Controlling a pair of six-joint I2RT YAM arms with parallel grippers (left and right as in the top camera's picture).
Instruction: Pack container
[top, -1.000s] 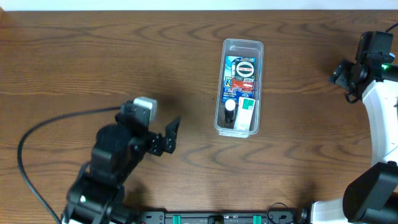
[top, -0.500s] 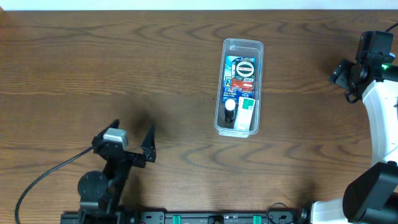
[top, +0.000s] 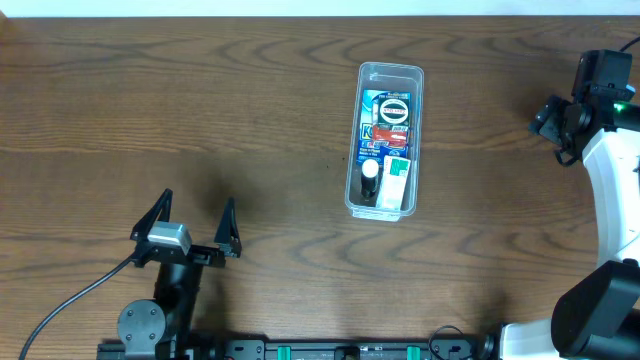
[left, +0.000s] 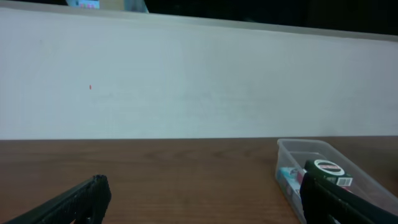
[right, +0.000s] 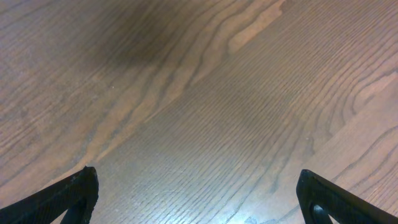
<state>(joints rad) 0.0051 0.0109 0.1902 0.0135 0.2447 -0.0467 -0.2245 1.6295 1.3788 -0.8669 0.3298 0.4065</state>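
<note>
Dark wooden table (top: 200, 100) from above: we see the container (top: 352, 150) right of centre, small items (top: 388, 125) inside, and our left gripper (top: 197, 200) well apart, jaws wide, empty. From our left wrist, the container lies ahead, rightward. From our right wrist, the right gripper (right: 196, 186) gapes wide over the table, empty.

We see a black left arm (top: 152, 318) with a silver block (top: 170, 238) and a black cable (top: 78, 291). The right arm (top: 615, 168) is white and black.
</note>
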